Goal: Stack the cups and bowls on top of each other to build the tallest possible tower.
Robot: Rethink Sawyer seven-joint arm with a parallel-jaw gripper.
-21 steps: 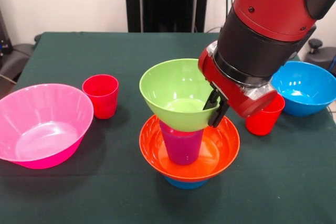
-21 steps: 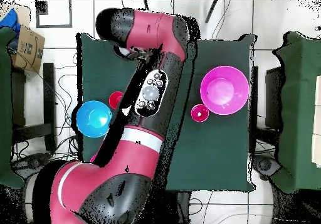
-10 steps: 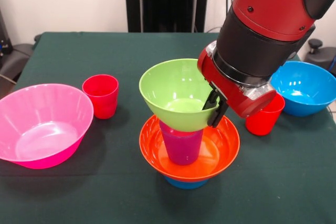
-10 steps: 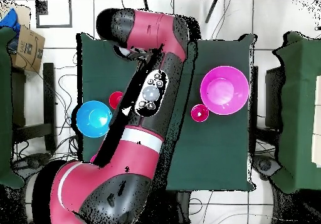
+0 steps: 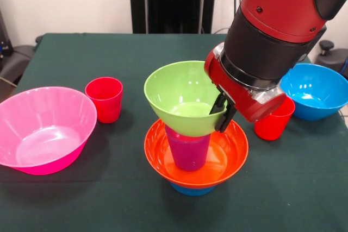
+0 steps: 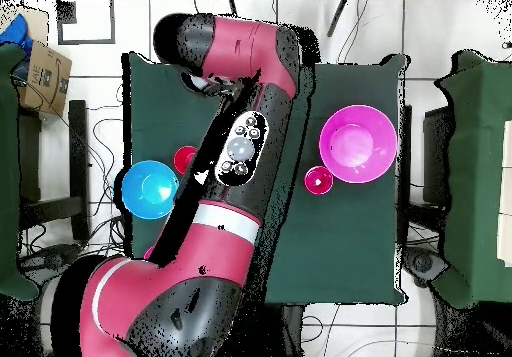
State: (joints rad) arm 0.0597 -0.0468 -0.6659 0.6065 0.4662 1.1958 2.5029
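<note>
The red and black arm (image 5: 277, 31) leans over the dark green cloth-covered table (image 5: 81, 188). Its gripper (image 5: 223, 113) pinches the rim of the glossy lime green plastic bowl (image 5: 182, 97), which sits on the translucent purple ribbed cup (image 5: 187, 150) inside the wide orange bowl (image 5: 231, 150) (a small blue bowl (image 5: 190, 190) peeks out underneath).

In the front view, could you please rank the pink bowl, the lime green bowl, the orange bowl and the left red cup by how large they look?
1. Pink bowl and orange bowl: similar width; the pink is deeper, so probably larger.
2. Lime green bowl.
3. Left red cup, clearly smallest, though it stands farther back.
</note>
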